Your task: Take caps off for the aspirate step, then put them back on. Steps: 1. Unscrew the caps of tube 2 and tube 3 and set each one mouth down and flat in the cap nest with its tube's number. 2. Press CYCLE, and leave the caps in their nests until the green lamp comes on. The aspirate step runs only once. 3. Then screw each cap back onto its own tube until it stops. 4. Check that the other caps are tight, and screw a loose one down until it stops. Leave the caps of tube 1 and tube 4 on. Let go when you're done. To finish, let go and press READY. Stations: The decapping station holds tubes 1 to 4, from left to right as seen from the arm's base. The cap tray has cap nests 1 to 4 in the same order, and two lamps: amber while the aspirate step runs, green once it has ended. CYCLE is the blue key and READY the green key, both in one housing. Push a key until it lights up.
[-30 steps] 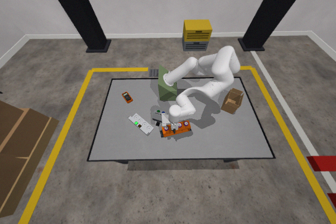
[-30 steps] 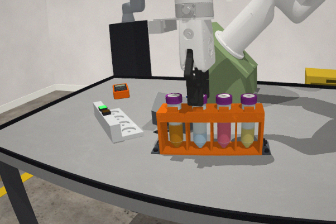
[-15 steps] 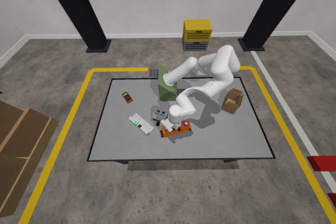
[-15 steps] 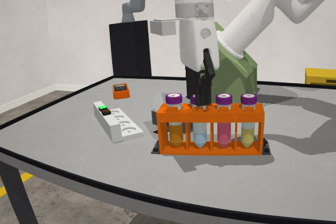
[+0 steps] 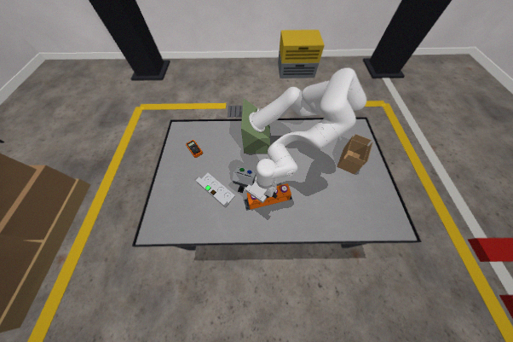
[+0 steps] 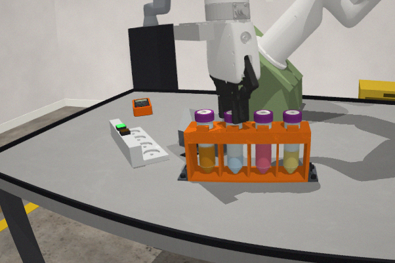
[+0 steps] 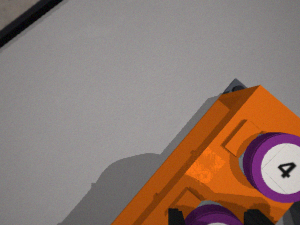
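Evidently the claw pinches the purple cap of tube 3 from straight above, probably to twist it down, since the tube stands directly beneath it in the orange rack and the green lamp glows.

My end effector sits closed on a purple cap, hemmed by the capped tubes on either side. Behind stands the green block; the key housing and cap tray crowd one side. Table in front lies open.
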You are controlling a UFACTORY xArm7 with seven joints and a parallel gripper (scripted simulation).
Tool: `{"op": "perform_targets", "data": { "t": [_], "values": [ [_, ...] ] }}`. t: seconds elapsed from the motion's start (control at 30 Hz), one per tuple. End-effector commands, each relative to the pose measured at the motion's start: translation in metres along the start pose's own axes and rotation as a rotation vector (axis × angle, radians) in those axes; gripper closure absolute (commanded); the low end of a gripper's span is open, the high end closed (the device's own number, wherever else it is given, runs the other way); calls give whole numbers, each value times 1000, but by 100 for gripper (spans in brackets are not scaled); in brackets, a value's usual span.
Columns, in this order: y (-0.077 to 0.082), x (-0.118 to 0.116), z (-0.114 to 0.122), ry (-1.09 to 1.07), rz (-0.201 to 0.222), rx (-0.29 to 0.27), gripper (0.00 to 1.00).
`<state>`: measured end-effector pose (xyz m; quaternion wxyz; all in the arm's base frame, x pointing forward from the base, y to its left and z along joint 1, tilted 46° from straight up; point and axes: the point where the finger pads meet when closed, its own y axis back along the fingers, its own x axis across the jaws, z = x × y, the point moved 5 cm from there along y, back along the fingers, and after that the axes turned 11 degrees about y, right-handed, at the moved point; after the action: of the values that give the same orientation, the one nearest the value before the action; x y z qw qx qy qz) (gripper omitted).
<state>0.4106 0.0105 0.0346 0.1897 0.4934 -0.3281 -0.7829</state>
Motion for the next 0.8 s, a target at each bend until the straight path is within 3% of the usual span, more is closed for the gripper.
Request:
{"op": "perform_targets", "data": {
  "t": [0.0,0.2,0.77],
  "values": [
    [2,0,-1,0,0,6,100],
    [2,0,-1,0,0,6,100],
    [2,0,-1,-743,-3,5,100]
  ]
}}
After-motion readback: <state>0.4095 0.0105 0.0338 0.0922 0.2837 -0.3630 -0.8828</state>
